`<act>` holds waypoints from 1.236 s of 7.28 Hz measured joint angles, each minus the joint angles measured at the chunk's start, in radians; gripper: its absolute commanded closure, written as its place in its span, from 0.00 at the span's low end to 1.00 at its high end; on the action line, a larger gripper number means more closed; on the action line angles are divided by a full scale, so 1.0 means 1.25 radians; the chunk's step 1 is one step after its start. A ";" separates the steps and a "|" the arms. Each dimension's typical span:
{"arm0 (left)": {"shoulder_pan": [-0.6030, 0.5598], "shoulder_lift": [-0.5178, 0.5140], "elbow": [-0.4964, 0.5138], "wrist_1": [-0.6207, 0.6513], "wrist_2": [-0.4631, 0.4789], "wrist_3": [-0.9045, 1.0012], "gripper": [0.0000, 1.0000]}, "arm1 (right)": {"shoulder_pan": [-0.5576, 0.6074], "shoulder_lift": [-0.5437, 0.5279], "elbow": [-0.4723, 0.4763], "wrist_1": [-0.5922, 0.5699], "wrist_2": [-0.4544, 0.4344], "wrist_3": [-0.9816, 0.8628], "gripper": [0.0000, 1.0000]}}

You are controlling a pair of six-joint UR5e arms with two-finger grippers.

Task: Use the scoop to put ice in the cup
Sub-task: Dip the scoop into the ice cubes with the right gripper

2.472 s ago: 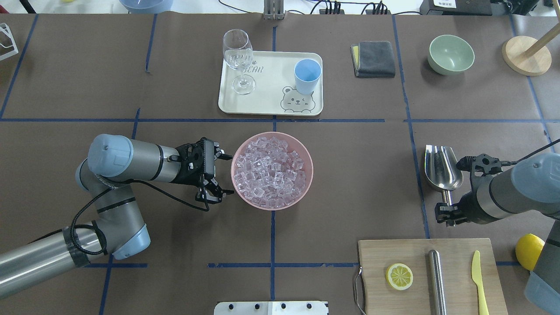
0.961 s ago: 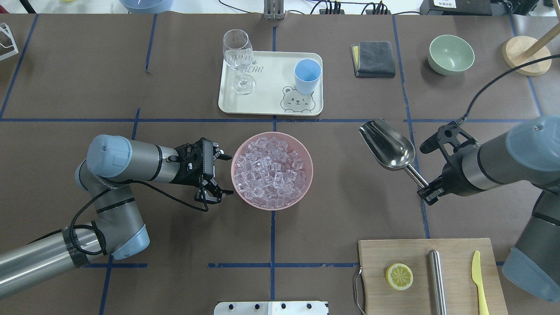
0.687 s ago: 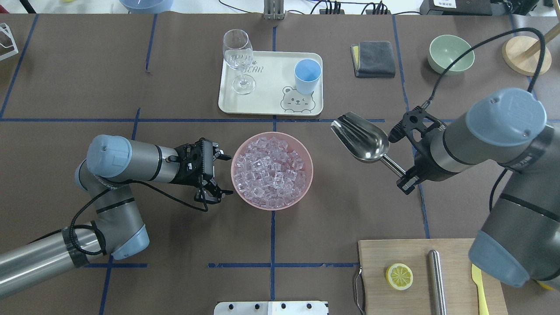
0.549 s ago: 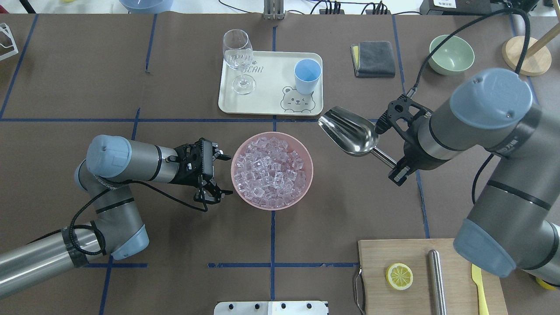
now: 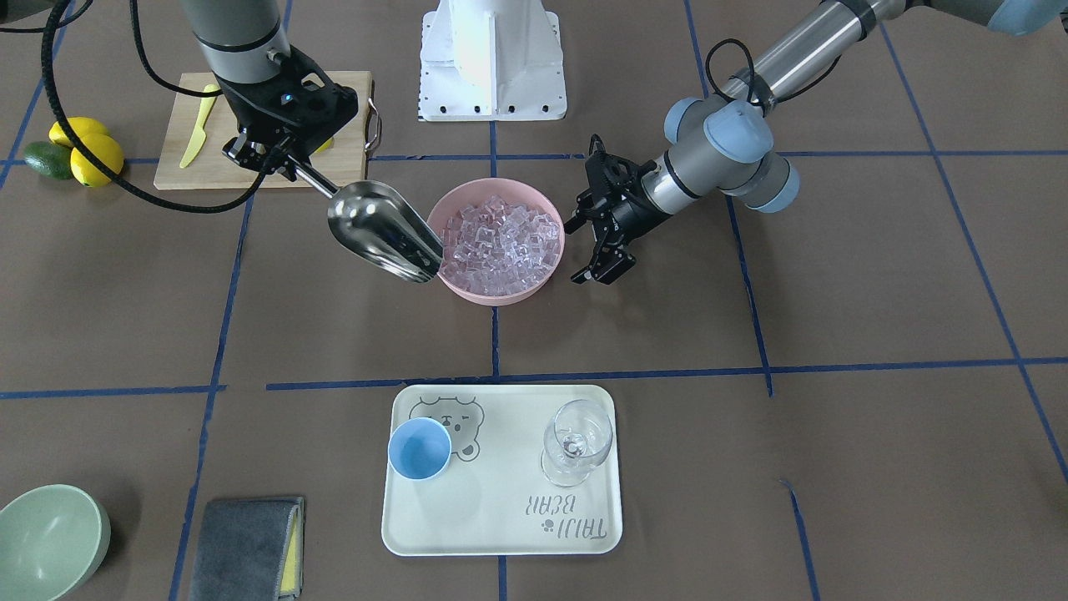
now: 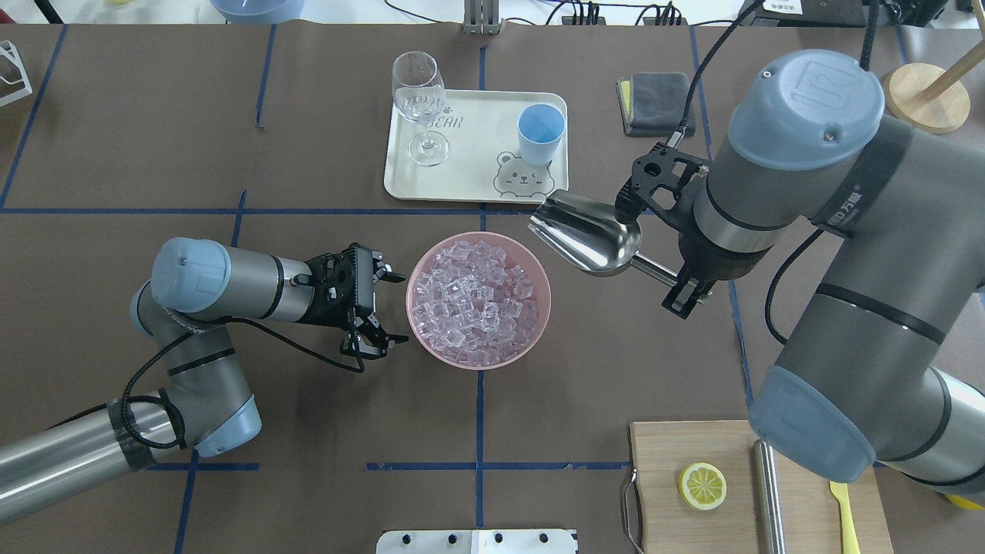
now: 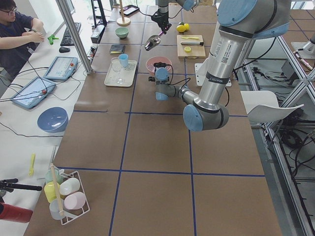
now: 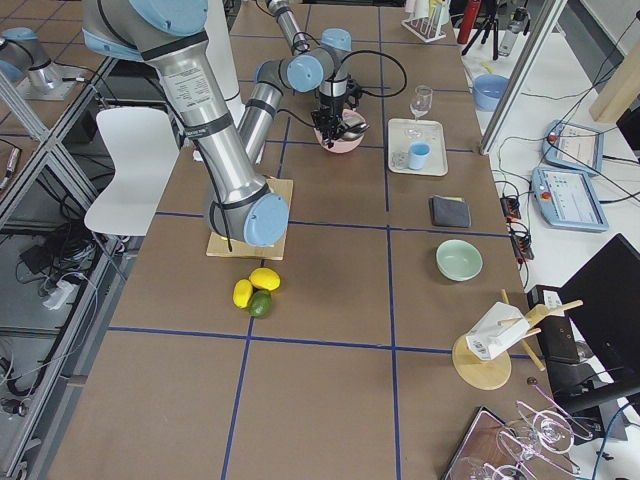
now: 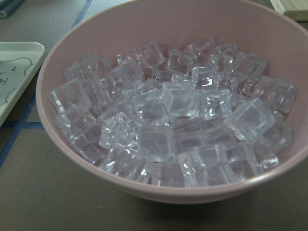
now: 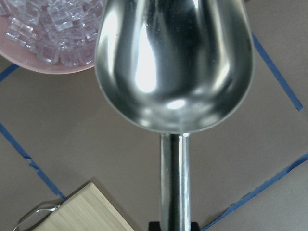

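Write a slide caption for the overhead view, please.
The right arm holds an empty steel scoop beside a pink bowl of ice; the blue cup waits on a tray.

**Bystanders on the brown table**

A pink bowl [image 5: 501, 294] sits mid-table [image 6: 154, 115]. Close to it, a cream tray [image 6: 469, 165] printed with a bear carries an upright wine glass [image 6: 419, 96]. A folded grey cloth [image 6: 660, 102] lies near a green bowl [image 5: 50, 538]. A wooden board [image 6: 692, 446] holds 1 lemon slice [image 6: 702, 486], a steel cylinder [image 6: 767, 492] and a yellow knife [image 5: 193, 143]. 2 lemons [image 5: 96, 160] and a dark green fruit [image 5: 46, 160] rest just off it.
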 measured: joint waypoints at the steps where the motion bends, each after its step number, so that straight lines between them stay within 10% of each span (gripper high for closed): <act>1: 0.000 0.000 0.000 0.000 0.000 0.000 0.00 | -0.010 0.042 0.000 -0.077 -0.004 -0.019 1.00; 5: 0.000 0.000 0.005 0.000 0.001 0.000 0.00 | -0.091 0.221 -0.073 -0.362 -0.073 -0.035 1.00; 9: 0.000 0.000 0.007 -0.003 0.001 0.000 0.00 | -0.135 0.347 -0.238 -0.446 -0.090 -0.036 1.00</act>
